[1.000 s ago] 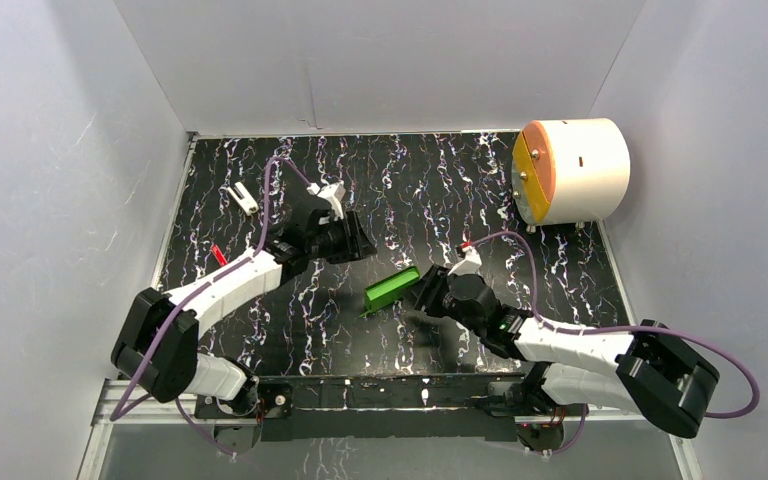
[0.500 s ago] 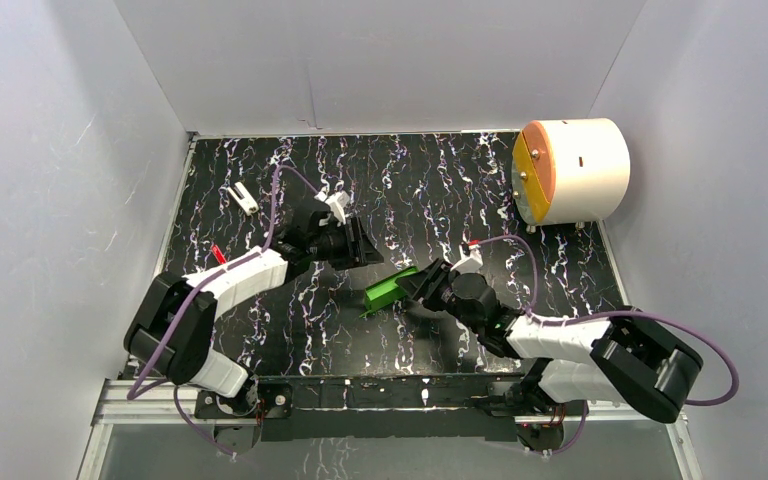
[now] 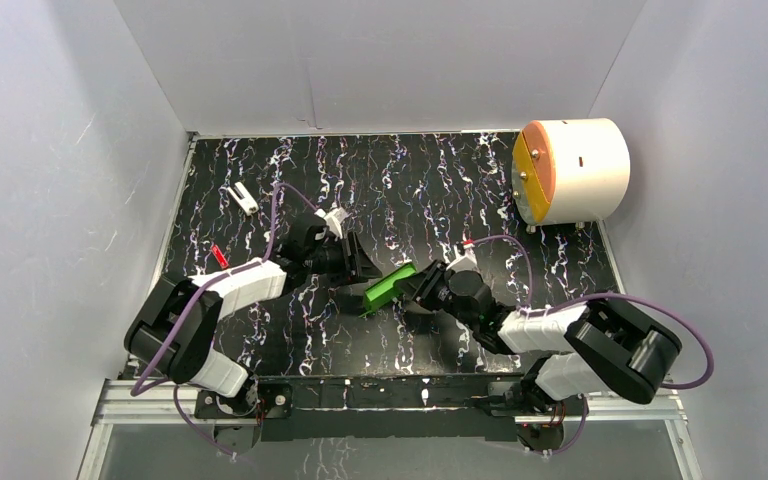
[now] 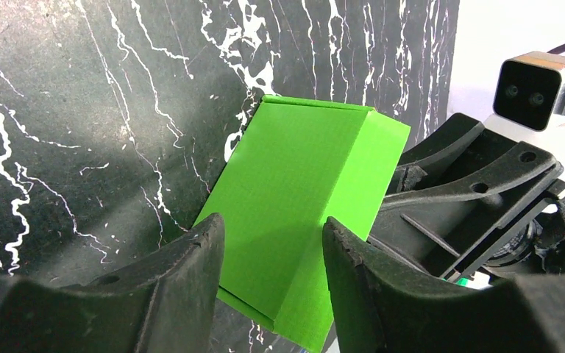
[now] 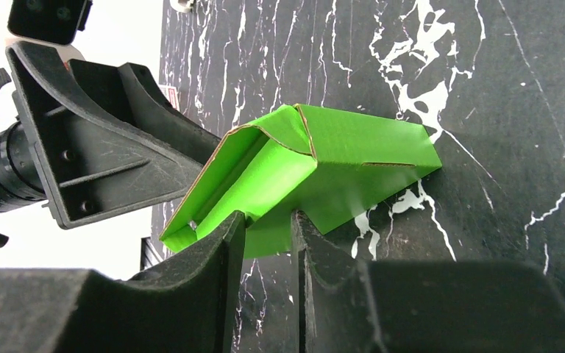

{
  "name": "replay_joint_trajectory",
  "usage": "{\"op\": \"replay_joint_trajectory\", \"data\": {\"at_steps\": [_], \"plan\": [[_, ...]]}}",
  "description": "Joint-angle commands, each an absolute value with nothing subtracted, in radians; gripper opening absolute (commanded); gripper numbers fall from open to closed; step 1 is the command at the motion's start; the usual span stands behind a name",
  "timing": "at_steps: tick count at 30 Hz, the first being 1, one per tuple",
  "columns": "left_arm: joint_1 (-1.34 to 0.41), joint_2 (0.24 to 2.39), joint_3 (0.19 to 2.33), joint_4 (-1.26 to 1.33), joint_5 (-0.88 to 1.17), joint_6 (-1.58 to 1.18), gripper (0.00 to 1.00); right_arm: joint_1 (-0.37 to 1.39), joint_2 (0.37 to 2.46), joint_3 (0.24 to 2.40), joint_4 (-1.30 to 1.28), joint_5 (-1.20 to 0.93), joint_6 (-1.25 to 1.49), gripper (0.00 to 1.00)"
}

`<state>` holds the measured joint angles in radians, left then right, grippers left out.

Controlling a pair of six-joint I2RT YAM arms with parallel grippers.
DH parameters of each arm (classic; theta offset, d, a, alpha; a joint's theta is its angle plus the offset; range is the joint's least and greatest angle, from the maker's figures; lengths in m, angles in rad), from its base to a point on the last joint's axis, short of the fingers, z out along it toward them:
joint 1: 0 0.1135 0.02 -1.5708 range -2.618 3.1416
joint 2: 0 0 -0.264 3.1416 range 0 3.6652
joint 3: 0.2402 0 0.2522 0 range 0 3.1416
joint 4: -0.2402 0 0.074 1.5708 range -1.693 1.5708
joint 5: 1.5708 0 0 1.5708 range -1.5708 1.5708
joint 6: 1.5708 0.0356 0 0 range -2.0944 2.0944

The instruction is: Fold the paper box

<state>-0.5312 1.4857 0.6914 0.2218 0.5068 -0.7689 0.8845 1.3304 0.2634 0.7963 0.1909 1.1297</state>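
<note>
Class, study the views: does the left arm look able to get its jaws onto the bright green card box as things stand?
Probably yes. The left gripper has its jaws open with the bright green card box lying right before them, nothing between. The right gripper straddles only the opposite edge.

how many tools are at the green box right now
2. The left tool is at the left side of the paper box, its jaws apart. The right tool is at the box's right end, with green card between its fingers.
</note>
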Motion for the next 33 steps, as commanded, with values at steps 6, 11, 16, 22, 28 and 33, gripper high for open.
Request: {"op": "replay_joint_trajectory", "data": {"at_steps": [6,11,16,22,28,33], "plan": [[-0.525,1.418,0.614,0.303,0.569,-0.833,0.5,0.875,1.412,0.303,0.925,0.113,1.1,0.31],[-0.525,1.413,0.593,0.324,0.575,-0.847,0.53,0.87,1.446,0.334,0.923,0.089,1.082,0.29],[-0.525,1.412,0.574,0.356,0.586,-0.865,0.53,0.865,1.481,0.371,0.9,0.064,1.063,0.27],[-0.525,1.409,0.557,0.371,0.593,-0.872,0.55,0.863,1.527,0.435,0.856,0.022,1.04,0.26],[-0.525,1.402,0.546,0.353,0.571,-0.876,0.57,0.863,1.558,0.472,0.832,0.006,1.034,0.26],[-0.525,1.364,0.532,0.369,0.537,-0.909,0.62,0.863,1.564,0.491,0.811,0.006,1.015,0.26]]}}
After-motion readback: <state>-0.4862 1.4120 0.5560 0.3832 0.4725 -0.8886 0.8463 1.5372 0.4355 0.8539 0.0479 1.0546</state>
